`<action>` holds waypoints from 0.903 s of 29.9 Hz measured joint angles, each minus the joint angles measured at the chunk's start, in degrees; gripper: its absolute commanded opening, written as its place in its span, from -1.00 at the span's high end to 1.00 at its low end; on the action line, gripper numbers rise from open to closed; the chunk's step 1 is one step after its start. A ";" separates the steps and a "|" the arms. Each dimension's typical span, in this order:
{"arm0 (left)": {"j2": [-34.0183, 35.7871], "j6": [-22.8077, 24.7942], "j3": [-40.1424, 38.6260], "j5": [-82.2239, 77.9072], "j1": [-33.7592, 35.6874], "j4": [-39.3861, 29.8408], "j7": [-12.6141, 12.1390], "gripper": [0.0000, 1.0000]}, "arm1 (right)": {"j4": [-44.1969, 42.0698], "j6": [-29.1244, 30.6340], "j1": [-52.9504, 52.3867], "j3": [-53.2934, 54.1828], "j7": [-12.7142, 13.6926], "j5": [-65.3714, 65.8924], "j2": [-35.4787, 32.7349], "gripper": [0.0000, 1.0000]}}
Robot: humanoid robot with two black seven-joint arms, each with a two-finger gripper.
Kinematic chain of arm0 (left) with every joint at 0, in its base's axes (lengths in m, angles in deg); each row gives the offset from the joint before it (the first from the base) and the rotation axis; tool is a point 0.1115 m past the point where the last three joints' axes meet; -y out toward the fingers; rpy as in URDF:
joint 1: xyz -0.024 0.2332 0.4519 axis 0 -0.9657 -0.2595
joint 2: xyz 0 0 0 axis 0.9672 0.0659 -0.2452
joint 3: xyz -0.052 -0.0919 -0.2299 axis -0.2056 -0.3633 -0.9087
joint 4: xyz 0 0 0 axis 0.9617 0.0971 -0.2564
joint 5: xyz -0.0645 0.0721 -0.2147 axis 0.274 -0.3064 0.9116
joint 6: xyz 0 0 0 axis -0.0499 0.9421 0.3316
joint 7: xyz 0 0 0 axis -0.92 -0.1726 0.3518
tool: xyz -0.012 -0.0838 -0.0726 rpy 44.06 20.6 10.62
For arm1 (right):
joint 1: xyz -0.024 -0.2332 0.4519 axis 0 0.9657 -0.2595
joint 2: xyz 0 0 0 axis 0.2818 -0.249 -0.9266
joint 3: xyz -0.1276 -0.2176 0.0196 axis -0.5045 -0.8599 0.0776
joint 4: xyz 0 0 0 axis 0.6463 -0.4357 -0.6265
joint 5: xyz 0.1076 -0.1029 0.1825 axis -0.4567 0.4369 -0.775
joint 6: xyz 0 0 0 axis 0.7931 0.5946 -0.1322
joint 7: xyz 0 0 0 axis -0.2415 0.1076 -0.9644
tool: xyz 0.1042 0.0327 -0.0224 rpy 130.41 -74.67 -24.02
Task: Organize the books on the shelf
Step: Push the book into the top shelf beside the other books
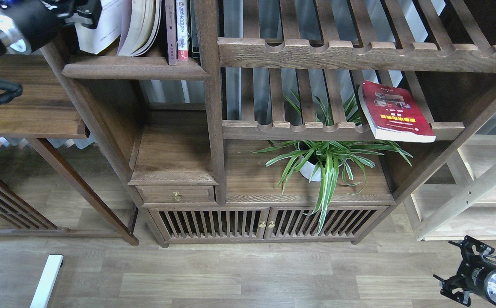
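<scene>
My left gripper (86, 13) reaches in from the top left and is shut on a thick white-covered book (102, 30), which stands tilted at the left end of the dark wooden shelf (132, 68). Beside it a thick book with cream pages and a pale lavender cover (141, 25) leans upright. A red book with a yellow band (395, 111) lies flat on the slatted rack (299, 128) at the right, its corner over the front rail. My right gripper (451, 273) hangs low at the bottom right, open and empty.
Slim maroon, red-white and dark volumes (179, 30) stand against the shelf's right post. A potted spider plant (320, 162) sits on the cabinet top under the rack. A dark side table (25, 107) is at the left, a pale wood rack (479, 192) at the right.
</scene>
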 measured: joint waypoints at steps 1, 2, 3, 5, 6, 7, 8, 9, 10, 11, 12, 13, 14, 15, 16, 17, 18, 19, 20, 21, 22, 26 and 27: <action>-0.79 -1.08 0.14 -0.33 0.02 0.48 -0.06 1.00 | 0.00 0.00 0.00 0.03 0.00 0.00 0.00 -0.99; -1.58 -1.98 0.25 -0.61 0.03 0.93 -0.10 1.00 | 0.00 0.00 -0.01 0.05 0.00 0.00 0.00 -0.99; -2.34 -3.06 0.32 -0.76 0.03 1.42 -0.14 1.00 | 0.00 0.00 -0.06 0.07 0.00 0.00 0.00 -0.99; -3.61 -4.55 0.35 -0.87 0.02 2.33 -0.27 1.00 | 0.00 0.00 -0.14 0.08 0.00 0.00 0.04 -0.99; -4.31 -5.31 0.36 -0.90 0.02 2.80 -0.36 1.00 | 0.00 0.00 -0.16 0.08 0.00 0.00 0.07 -0.99; -4.95 -5.95 0.38 -0.90 0.02 3.19 -0.44 1.00 | 0.00 0.00 -0.19 0.08 0.00 0.00 0.07 -0.99; -5.75 -6.64 0.39 -0.90 0.00 3.64 -0.54 1.00 | 0.00 0.00 -0.22 0.08 0.00 -0.01 0.08 -0.99; -6.53 -7.22 0.39 -0.90 -0.12 4.03 -0.62 1.00 | 0.00 0.00 -0.26 0.08 0.00 -0.01 0.09 -0.99; -7.16 -7.63 0.40 -0.86 -0.24 4.33 -0.69 1.00 | 0.00 0.00 -0.30 0.08 0.00 -0.01 0.09 -0.99; -7.83 -8.08 0.41 -0.70 -0.35 4.67 -0.75 1.00 | 0.00 0.00 -0.32 0.08 0.00 0.00 0.09 -0.99; -8.41 -8.48 0.41 -0.51 -0.46 4.96 -0.78 1.00 | 0.00 0.00 -0.33 0.08 0.00 -0.01 0.09 -0.99; -8.89 -8.79 0.41 -0.34 -0.55 5.18 -0.88 1.00 | 0.00 0.00 -0.33 0.08 0.00 -0.01 0.09 -0.99; -9.44 -9.06 0.41 -0.15 -0.62 5.38 -1.05 1.00 | 0.00 0.00 -0.34 0.08 0.00 -0.01 0.09 -0.99; -9.91 -9.24 0.41 0.03 -0.66 5.49 -1.32 0.99 | 0.00 0.00 -0.36 0.08 0.00 -0.02 0.11 -0.99; -10.22 -9.39 0.40 0.18 -0.71 5.55 -1.52 0.92 | 0.00 0.00 -0.39 0.08 0.00 -0.02 0.12 -0.99; -10.48 -9.59 0.36 0.42 -0.79 5.63 -1.71 0.83 | 0.00 0.00 -0.40 0.08 0.00 -0.02 0.13 -0.99; -10.70 -9.78 0.32 0.82 -0.85 5.68 -1.93 0.75 | 0.00 0.00 -0.42 0.08 0.00 -0.02 0.13 -0.99; -10.85 -9.93 0.31 1.42 -0.89 5.70 -2.21 0.63 | 0.00 0.00 -0.43 0.09 0.00 -0.02 0.14 -0.99; -10.93 -10.00 0.30 2.02 -0.91 5.70 -2.56 0.45 | 0.00 0.00 -0.43 0.09 0.00 -0.02 0.15 -0.99; -10.98 -10.04 0.30 2.85 -0.94 5.70 -2.96 0.37 | 0.00 0.00 -0.43 0.10 0.00 -0.02 0.16 -0.99; -10.99 -10.09 0.31 3.79 -0.98 5.74 -3.39 0.28 | 0.00 0.00 -0.43 0.12 0.00 -0.02 0.17 -0.99; -10.72 -10.11 -0.18 6.20 -1.04 5.70 -3.83 -0.13 | 0.00 -0.04 -0.47 0.18 0.00 -0.02 0.19 -0.99; -10.56 -10.11 -0.32 6.59 -1.04 5.69 -3.83 -0.33 | 0.00 -0.05 -0.47 0.18 0.00 -0.02 0.19 -0.99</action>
